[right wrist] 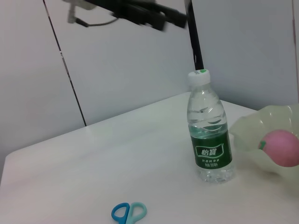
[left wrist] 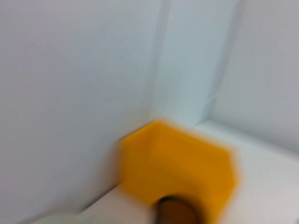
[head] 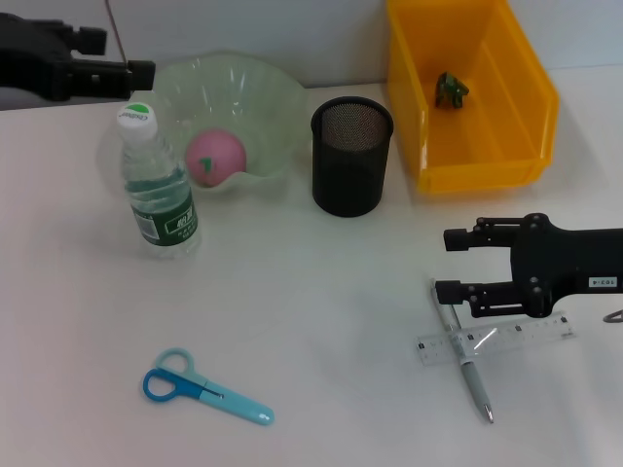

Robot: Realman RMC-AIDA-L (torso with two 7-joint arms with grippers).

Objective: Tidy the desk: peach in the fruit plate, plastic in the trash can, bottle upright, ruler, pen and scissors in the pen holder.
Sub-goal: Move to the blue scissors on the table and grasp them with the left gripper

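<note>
The pink peach [head: 216,156] lies in the translucent fruit plate [head: 268,92]. A clear bottle [head: 156,185] with a green label stands upright to the plate's left. Green plastic [head: 451,89] lies inside the yellow bin [head: 506,58]. The black mesh pen holder [head: 351,156] stands empty-looking at centre. Blue scissors [head: 204,387] lie at the front left. A pen [head: 467,362] lies across a clear ruler [head: 526,333] at the front right. My right gripper [head: 451,264] is open, with its nearer finger by the pen's top end. My left gripper [head: 131,70] hangs at the back left.
The right wrist view shows the bottle [right wrist: 210,140], the peach [right wrist: 281,148], the scissors [right wrist: 128,212] and the left arm [right wrist: 140,14] overhead. The left wrist view shows the blurred yellow bin [left wrist: 177,172] against white walls.
</note>
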